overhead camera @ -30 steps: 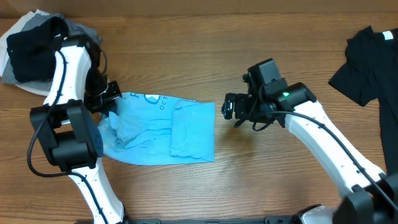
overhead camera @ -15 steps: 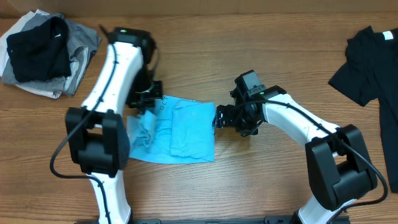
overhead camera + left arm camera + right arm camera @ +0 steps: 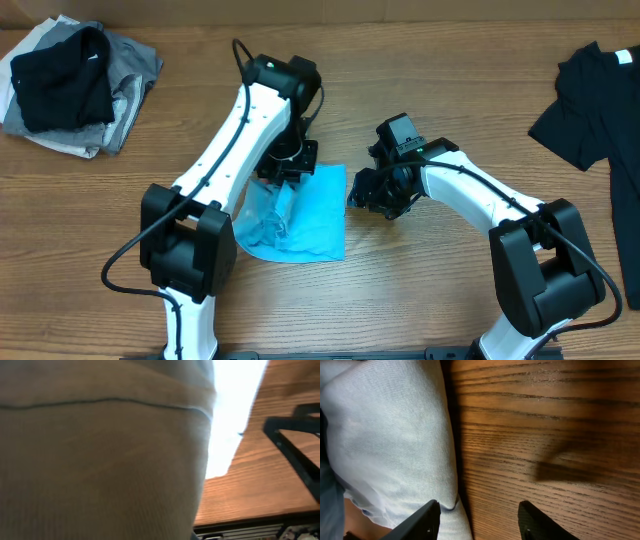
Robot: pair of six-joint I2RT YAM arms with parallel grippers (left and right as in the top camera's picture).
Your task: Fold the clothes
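Light blue T-shirt [image 3: 312, 215] lies bunched at the centre of the table [image 3: 450, 300]. Its 9 o'clock half is heaped over the middle and its 3 o'clock half is flat.

Left gripper [image 3: 286, 166] hangs over the shirt's 12 o'clock edge. Its wrist view is cloth against the lens with part of a finger showing at the right, and that claw is clamped on the shirt.

Right gripper [image 3: 362, 190] sits at the shirt's 3 o'clock hem, fingers spread, nothing between them. In its wrist view the hem lies against one finger [image 3: 426, 519], with bare wood under the gap.

Risks, as I judge them:
- The heaped layer is rumpled, not taut. Drop it here and you lock in a lumpy fold.
- The right claw pins nothing. A pull toward 3 o'clock may drag the whole shirt.
- The left camera is mostly blocked, so you can't confirm the landing edge.
- The arms are close over the shirt, so the wrists could clash.

Black T-shirt [image 3: 590, 95] at 3 o'clock and the pile of black, grey and white pieces [image 3: 70, 80] at 10 o'clock lie well apart.
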